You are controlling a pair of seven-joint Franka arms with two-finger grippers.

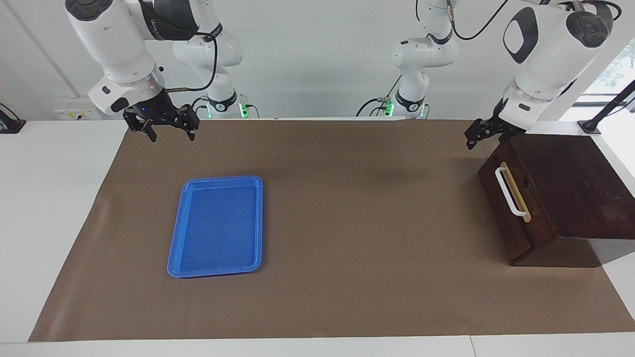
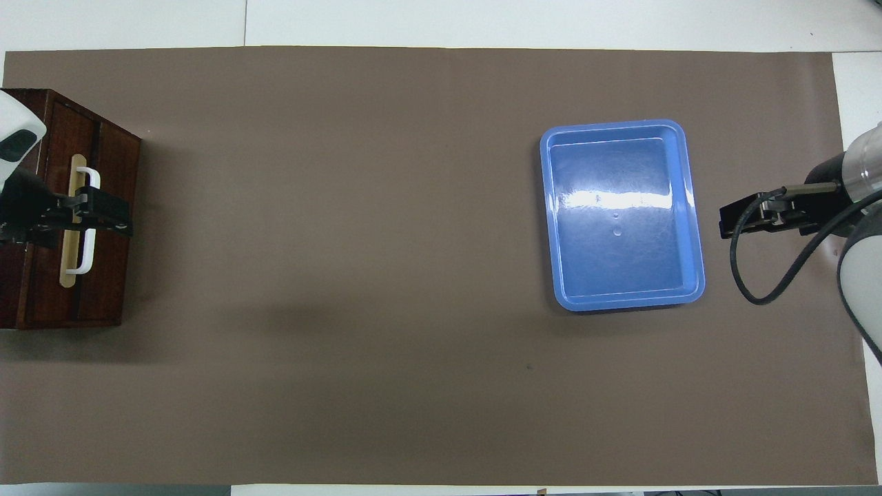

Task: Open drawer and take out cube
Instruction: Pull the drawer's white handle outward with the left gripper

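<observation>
The dark wooden box [image 1: 570, 183] stands at the left arm's end of the table. Its drawer [image 1: 528, 225] is closed, with the white loop handle [image 1: 511, 191] on a tan strip. The drawer front [image 2: 114, 275] and handle [image 2: 88, 258] also show in the overhead view. The yellow cube is hidden. My left gripper [image 1: 477, 136] hangs in the air by the box's upper corner nearer the robots, apart from the handle. From overhead the left gripper [image 2: 103, 210] covers the handle's middle. My right gripper [image 1: 169, 130] is open and empty, raised over the mat beside the tray.
A flat blue tray [image 1: 218, 225] lies empty on the brown mat toward the right arm's end; it also shows in the overhead view [image 2: 620, 213]. The brown mat [image 1: 357, 223] covers most of the white table.
</observation>
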